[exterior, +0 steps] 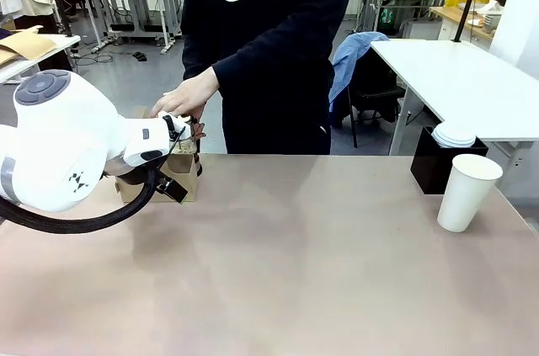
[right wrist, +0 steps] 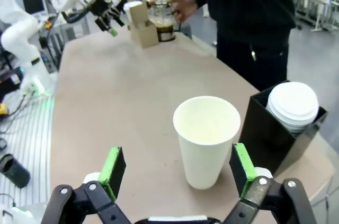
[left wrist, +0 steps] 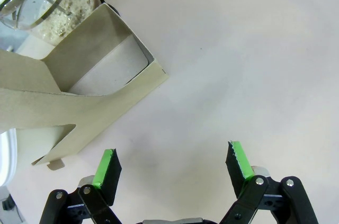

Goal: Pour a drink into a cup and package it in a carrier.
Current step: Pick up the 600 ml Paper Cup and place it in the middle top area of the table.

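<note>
Right gripper [right wrist: 175, 163], jaws spread, holding nothing: we find the cup [right wrist: 206, 139] at its twelve o'clock, upright and empty, long axis vertical, far nearer this arm than the other. At two o'clock a black box [right wrist: 259, 139] holds stacked lids [right wrist: 293, 105]. Farther, at eleven o'clock, the carrier [right wrist: 144, 29] stands beside a glass pitcher [right wrist: 164, 23] in a person's hand [right wrist: 185, 7], the drink [right wrist: 166, 34] low inside; the left gripper [left wrist: 172, 152], likewise open and empty, hovers near the carrier.
</note>
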You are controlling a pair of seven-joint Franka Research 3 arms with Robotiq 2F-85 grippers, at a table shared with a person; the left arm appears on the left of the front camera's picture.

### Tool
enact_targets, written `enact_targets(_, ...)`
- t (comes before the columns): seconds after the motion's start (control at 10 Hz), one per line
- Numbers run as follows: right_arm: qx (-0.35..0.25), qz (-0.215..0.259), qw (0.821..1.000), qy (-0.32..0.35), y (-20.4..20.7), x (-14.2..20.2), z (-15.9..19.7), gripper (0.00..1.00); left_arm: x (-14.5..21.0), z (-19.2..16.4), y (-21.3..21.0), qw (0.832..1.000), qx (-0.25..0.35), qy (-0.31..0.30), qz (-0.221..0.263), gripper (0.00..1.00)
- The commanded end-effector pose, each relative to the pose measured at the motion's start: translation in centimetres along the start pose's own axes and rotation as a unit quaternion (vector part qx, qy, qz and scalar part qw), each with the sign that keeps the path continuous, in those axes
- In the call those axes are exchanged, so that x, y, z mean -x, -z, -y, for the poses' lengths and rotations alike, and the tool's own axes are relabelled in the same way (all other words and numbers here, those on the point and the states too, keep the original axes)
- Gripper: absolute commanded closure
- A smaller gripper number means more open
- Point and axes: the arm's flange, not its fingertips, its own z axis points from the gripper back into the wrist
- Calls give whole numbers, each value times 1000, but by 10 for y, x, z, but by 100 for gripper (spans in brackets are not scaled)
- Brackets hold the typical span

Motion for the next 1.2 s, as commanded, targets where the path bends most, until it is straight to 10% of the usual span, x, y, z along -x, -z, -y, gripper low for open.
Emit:
enact_targets(0.0,-2,-7,1000,-19,-9,-18,-9,0,0,-1,0,1000,0,-1,0,0)
enact_targets(1.1,7,116,993,1,54,94,13,0,0,-1,0,1000,0,-1,0,0)
